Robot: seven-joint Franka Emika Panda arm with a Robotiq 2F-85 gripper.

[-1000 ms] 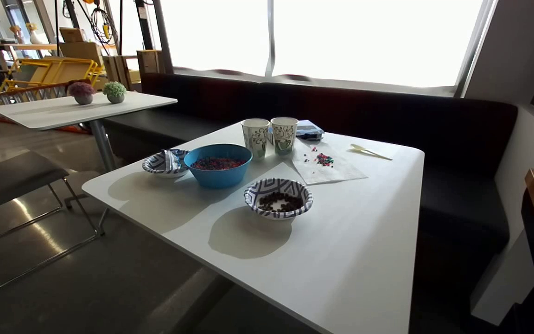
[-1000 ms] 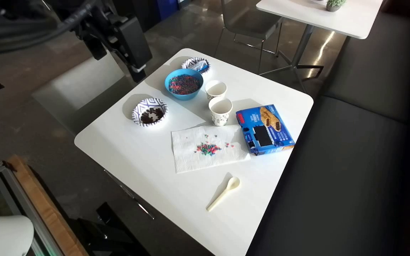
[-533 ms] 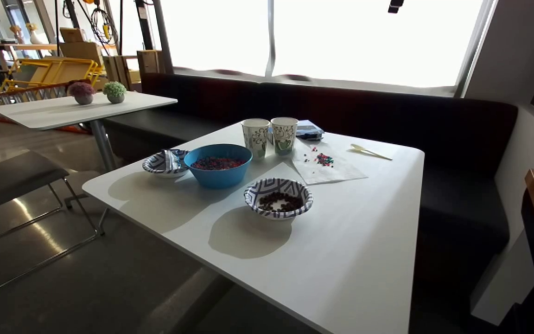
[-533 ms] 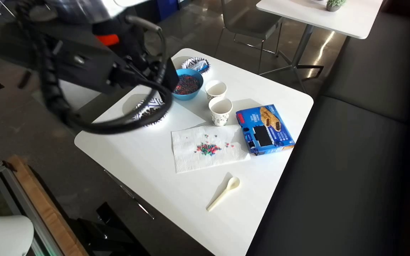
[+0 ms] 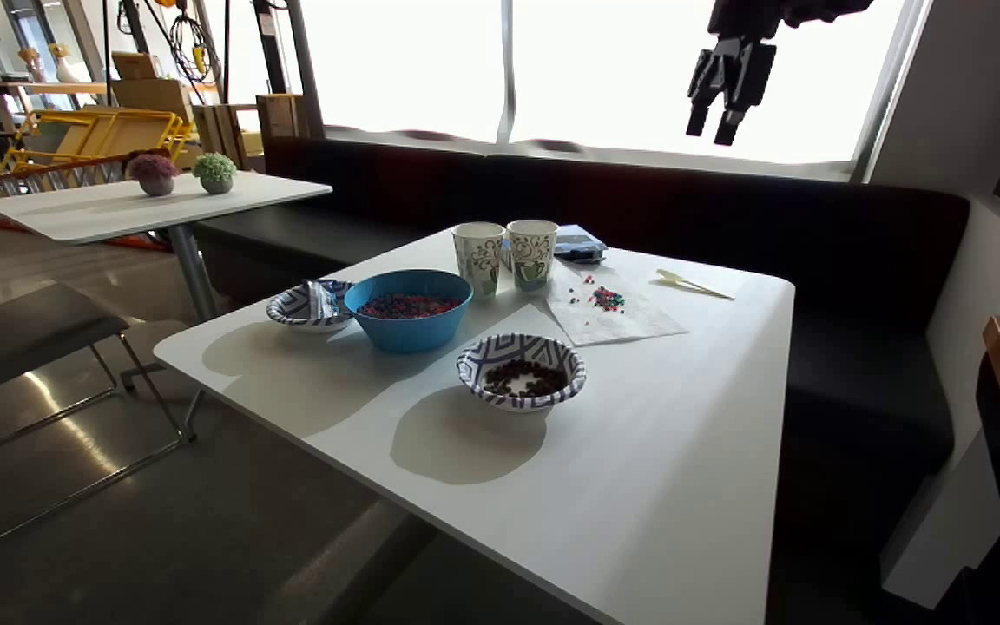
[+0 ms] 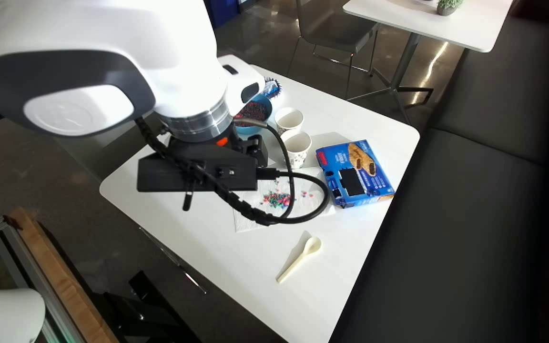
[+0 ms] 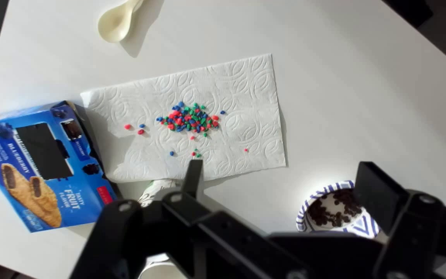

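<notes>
We see the hand (image 7: 280, 168) spread wide, holding nothing, above the table (image 7: 343, 97). In the wrist view, colourful bits (image 7: 190, 118) lie on the paper towel (image 7: 246, 85), left of the patterned bowl (image 7: 363, 225), right of the blue box (image 7: 78, 182).

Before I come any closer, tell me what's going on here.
A robot arm holds its open, empty gripper above a white table, touching nothing. Multicoloured bits lie on a paper towel, with a blue snack box, a spoon and two paper cups around it. Nearby stand a patterned bowl of dark pieces and a blue bowl.
</notes>
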